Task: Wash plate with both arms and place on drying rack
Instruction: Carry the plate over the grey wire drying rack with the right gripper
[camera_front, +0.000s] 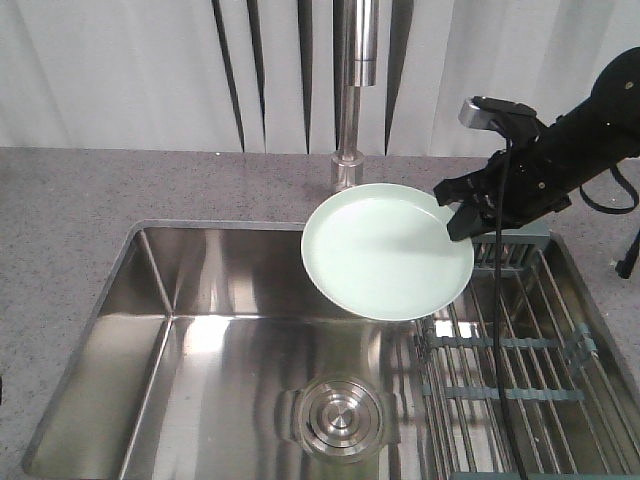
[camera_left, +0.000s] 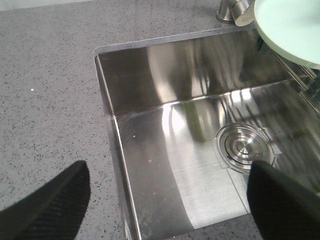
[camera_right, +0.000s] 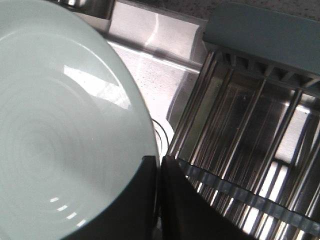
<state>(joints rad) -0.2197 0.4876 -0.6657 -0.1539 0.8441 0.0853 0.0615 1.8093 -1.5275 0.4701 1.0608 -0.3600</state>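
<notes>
Right wrist-mounted view first: shows the right gripper (camera_right: 158, 200) pinched almost closed, its dark fingers (camera_right: 185, 215) nipping the near rim of the plate (camera_right: 60, 130) with only the rim's thickness between them. Grips at that one edge and nowhere else.

Exterior front-facing view: carries the plate clearly tilted, its face toward this camera, in the air over the right rear part of the sink (camera_front: 190, 330), just in front of the faucet (camera_front: 350, 90), roughly below its spout and overlapping the left edge of the drying rack (camera_front: 545, 345). Touches neither basin nor rack, as far as can be told.

Left wrist-mounted view: shows the left gripper (camera_left: 167, 205) spread wide with nothing in it, looking down on the sink's left wall and the counter (camera_left: 45, 100), well apart from the plate.

Reads as the washing step: plate presented at the faucet, no water seen running, second arm not yet at work. To do it well:
- Keep the pinch firm, and expect a smooth rim held at one point to pivot or slip once wet.
- Hold the plate inside the basin's outline, tipped a little, to send drips toward the drain (camera_front: 340, 420).
- Bring the left gripper in from the free side, opposite the held edge.
- Rub lightly, never press down hard — risks levering the plate out of the pinch.
- Mind the faucet stem close behind.
</notes>
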